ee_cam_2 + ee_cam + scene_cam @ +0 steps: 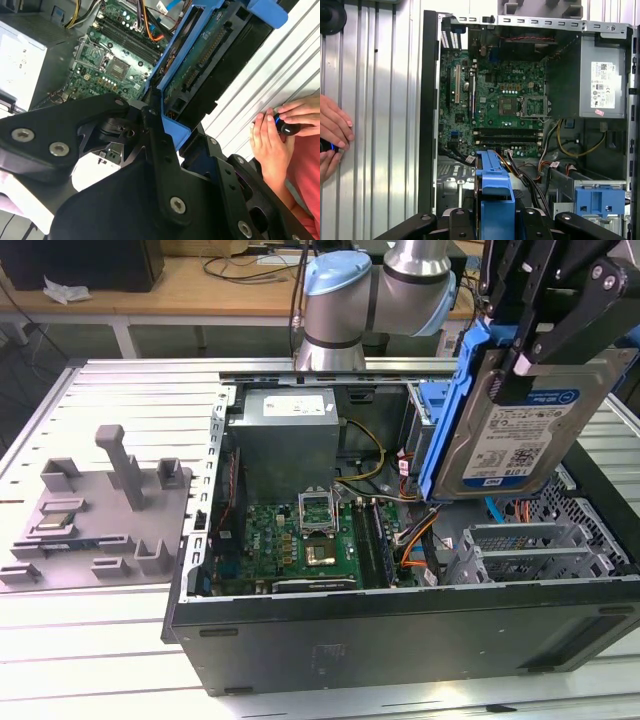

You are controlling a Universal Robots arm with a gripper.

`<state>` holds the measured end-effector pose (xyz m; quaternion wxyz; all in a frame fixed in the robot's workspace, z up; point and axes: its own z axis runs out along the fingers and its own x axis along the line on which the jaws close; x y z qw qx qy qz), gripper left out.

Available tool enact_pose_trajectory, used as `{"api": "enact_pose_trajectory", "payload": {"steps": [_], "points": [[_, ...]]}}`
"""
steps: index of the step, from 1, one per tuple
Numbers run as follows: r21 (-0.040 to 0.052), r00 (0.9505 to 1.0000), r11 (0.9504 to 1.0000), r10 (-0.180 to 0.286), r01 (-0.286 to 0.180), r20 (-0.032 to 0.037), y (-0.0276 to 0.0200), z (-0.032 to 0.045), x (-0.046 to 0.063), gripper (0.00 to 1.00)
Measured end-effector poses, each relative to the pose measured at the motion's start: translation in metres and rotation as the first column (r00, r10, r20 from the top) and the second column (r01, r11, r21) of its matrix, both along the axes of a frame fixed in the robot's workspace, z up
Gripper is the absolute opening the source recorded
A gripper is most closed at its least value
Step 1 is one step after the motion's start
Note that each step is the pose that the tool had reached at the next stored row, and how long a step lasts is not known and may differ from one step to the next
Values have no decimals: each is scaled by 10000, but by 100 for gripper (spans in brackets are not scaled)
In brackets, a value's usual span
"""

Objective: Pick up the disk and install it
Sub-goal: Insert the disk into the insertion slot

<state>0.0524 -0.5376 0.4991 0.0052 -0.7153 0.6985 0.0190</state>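
**Above the open computer case, a disk hangs on edge**

Over the drive end of an open computer case (400, 625) on a slatted metal desk (100, 650), the robot arm's gripper (528, 358) is clenched on the disk (520, 435). It holds the disk clear of the chassis, touching nothing below.

The disk is carried steeply tilted, almost on edge. Its white-and-blue label faces the exterior view, and its blue carrier frame (452, 410) runs down the side toward the exterior view's left. The grasp is at the upper end, leaving the lower end free. That hold looks suited to a narrow slot rather than a flat surface.

In the second wrist view, the circuit-board underside of the disk (200, 65) shows between the frame's rails, with the motherboard (112, 65) beyond. In the first wrist view, the carrier appears edge-on (495, 192), in line with the length of the case and over its grey drive cage (452, 172). A blue bay fitting (600, 200) sits inside the case, nearer the power supply (602, 80).

The grey fixture tray (100, 505) lies on the desk well apart, on the exterior view's left of the case. A person's hands (332, 135) rest on the desk beside the case around a small dark device, apparently a control.
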Motion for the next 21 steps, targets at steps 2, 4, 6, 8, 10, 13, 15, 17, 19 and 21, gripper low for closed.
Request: {"api": "enact_pose_trajectory", "payload": {"steps": [2, 4, 6, 8, 10, 13, 15, 17, 19, 21], "points": [[1, 10000, 10000, 0, 0, 0, 0, -1, 27, 37], [0, 10000, 10000, 0, 0, 0, 0, -1, 69, 37], [-1, 10000, 10000, 0, 0, 0, -2, -2, 117, 37], [1, 10000, 10000, 0, 0, 0, -6, -6, 183, 37], [0, 10000, 10000, 0, 0, 0, -11, -8, 225, 37], [0, 10000, 10000, -1, 1, 0, -22, -14, 286, 37], [1, 10000, 10000, 0, 0, 0, -32, -21, 340, 37], [0, 10000, 10000, 0, 0, -1, -42, -29, 395, 37], [2, 10000, 10000, -1, 1, 0, -48, -35, 426, 37], [0, 10000, 10000, -5, 5, 0, -67, -45, 459, 37]]}}
